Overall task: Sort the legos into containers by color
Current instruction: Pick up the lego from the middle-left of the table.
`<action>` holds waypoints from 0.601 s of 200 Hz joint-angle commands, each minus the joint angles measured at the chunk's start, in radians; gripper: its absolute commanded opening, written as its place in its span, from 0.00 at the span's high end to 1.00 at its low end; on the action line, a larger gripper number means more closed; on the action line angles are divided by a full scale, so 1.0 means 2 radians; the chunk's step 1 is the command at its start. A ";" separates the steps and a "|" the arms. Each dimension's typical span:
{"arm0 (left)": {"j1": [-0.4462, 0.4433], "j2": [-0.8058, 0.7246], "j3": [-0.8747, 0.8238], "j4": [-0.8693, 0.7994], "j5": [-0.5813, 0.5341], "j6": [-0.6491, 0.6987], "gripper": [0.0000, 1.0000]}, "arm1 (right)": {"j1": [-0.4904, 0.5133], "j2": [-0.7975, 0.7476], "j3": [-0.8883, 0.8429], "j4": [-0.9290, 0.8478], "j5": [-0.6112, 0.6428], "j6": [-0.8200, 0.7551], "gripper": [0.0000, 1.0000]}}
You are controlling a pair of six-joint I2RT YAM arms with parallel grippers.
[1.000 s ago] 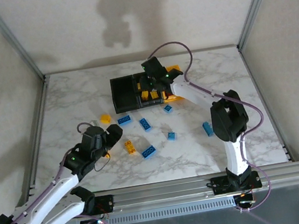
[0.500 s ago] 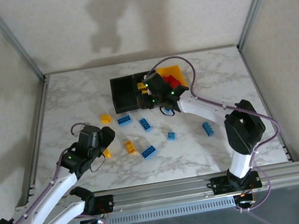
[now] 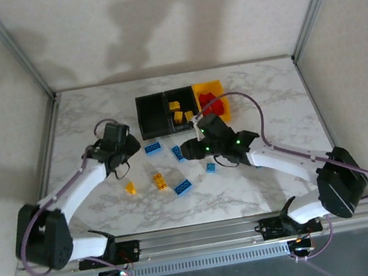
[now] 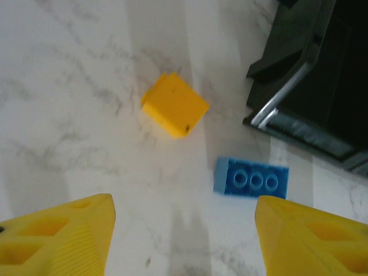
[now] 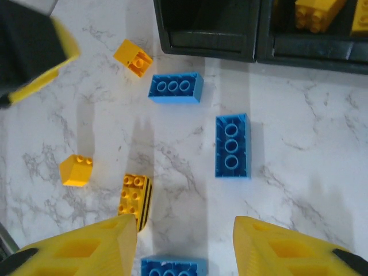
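Legos [image 3: 183, 186] lie strewn on the counter [image 3: 268, 96] before the containers [image 3: 153, 130].
Right end effector [image 5: 185, 241] is spread over blue bricks [image 5: 232, 145]. Left end effector [image 4: 184, 230] is spread above a yellow brick [image 4: 174, 105]. The orange bin [image 3: 212, 86] seemingly holds red pieces [image 3: 215, 107].

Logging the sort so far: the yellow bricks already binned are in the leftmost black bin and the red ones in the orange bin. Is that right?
Not quite. The top external view shows the binned yellow bricks in the middle black bin, not the leftmost black bin. The red ones are in the orange bin, as you say.
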 commanded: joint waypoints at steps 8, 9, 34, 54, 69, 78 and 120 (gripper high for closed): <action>0.018 0.077 0.062 -0.028 -0.016 0.059 0.36 | 0.003 -0.048 -0.027 0.001 0.005 0.018 0.52; 0.018 0.080 0.064 -0.028 -0.016 0.059 0.36 | 0.003 -0.049 -0.028 0.001 0.006 0.018 0.52; 0.033 0.126 0.088 -0.025 -0.017 0.036 0.34 | 0.003 -0.078 -0.041 -0.008 0.019 0.021 0.52; 0.039 0.135 0.087 -0.011 -0.024 -0.005 0.31 | 0.003 -0.091 -0.046 -0.016 0.028 0.019 0.52; 0.043 0.142 0.079 0.011 -0.006 -0.033 0.30 | 0.003 -0.098 -0.048 -0.018 0.034 0.019 0.52; 0.042 0.152 0.081 0.017 0.001 -0.039 0.29 | 0.003 -0.099 -0.050 -0.020 0.036 0.019 0.52; 0.042 0.190 0.093 0.031 0.020 -0.045 0.29 | 0.003 -0.101 -0.055 -0.027 0.047 0.018 0.52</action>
